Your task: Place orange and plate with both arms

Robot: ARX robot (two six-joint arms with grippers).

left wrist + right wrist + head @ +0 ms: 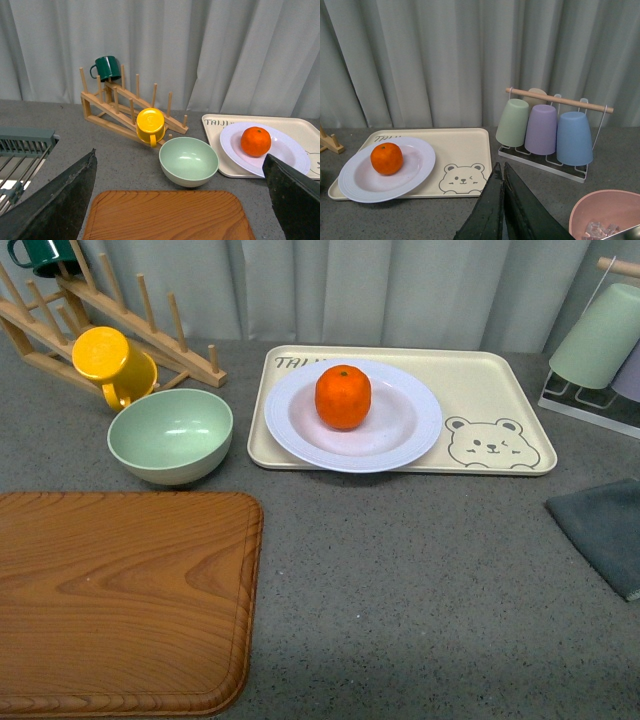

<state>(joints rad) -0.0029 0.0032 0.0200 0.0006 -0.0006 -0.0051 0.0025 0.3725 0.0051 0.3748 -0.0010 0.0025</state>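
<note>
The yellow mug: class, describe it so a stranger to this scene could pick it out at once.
Start at the slanted wooden peg rack at the table's far left. The glossy yellow mug lies tipped on its side against the rack's lower end, just behind the pale green bowl. It is the only yellow thing; the dark green mug on the rack sits higher up.

backdrop: pale grey pleated curtain (400, 290) | surface: grey speckled tabletop (400, 570) | light: even
</note>
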